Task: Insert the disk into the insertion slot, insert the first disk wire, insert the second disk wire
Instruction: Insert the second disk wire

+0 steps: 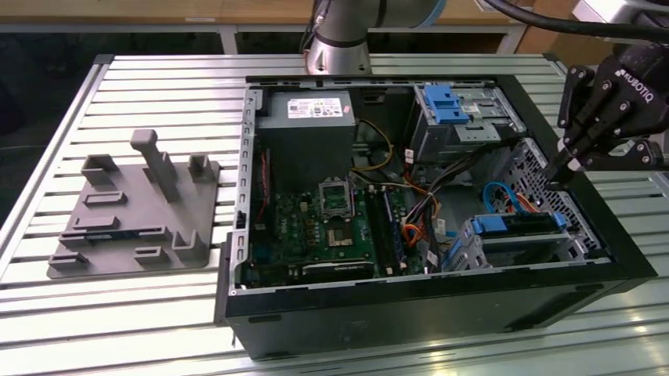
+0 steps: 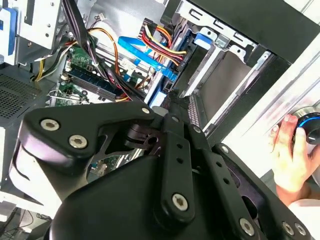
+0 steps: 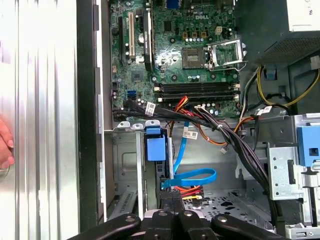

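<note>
The disk [image 1: 519,225] in its blue carrier sits inside the insertion slot [image 1: 573,249] at the computer case's [image 1: 418,313] corner on the exterior view's right, while the tool [image 1: 562,174], fingers pressed together, reaches toward the blue wire [image 3: 192,177] behind it.

A bench [image 1: 157,70] of ribbed, light aluminium slats spans the scene, catching bright glare. At the far edge stands wooden furniture [image 1: 136,9], with dark shadow under it.

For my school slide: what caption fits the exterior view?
Robot gripper reaching into an open computer case beside the blue-framed disk.
</note>
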